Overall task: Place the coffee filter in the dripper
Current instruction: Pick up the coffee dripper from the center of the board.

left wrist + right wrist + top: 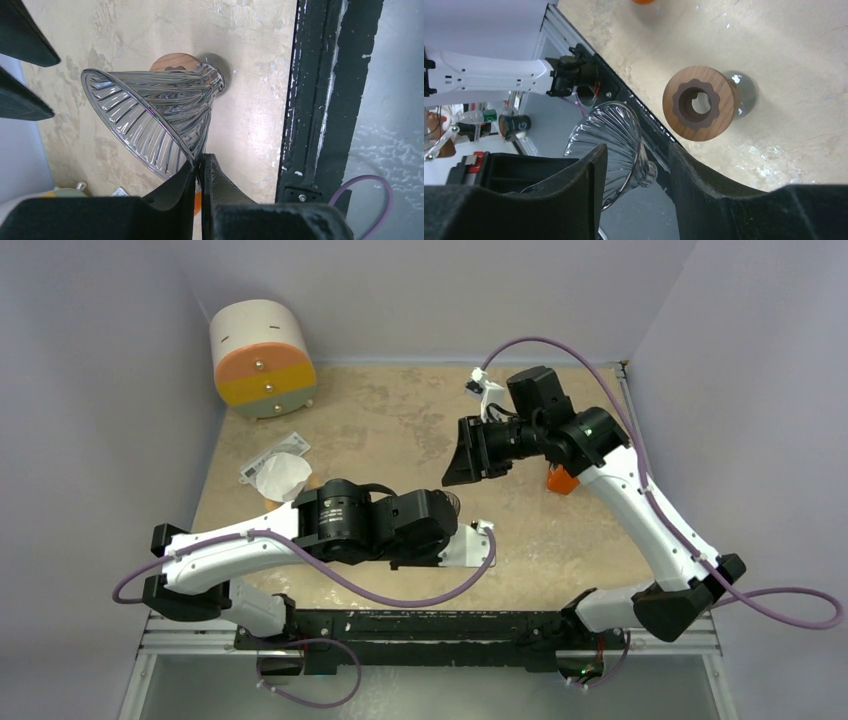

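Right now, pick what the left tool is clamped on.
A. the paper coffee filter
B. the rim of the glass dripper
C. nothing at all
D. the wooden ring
B: in the left wrist view the left tool is shut on the rim of the glass dripper, while the paper coffee filter lies loose on the table.

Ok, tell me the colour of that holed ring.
The ring is brown wood, darker inside; right wrist view.

Overhead camera looks down on the whole table (400, 420); both wrist cameras (close-up) share the glass dripper (150, 117).
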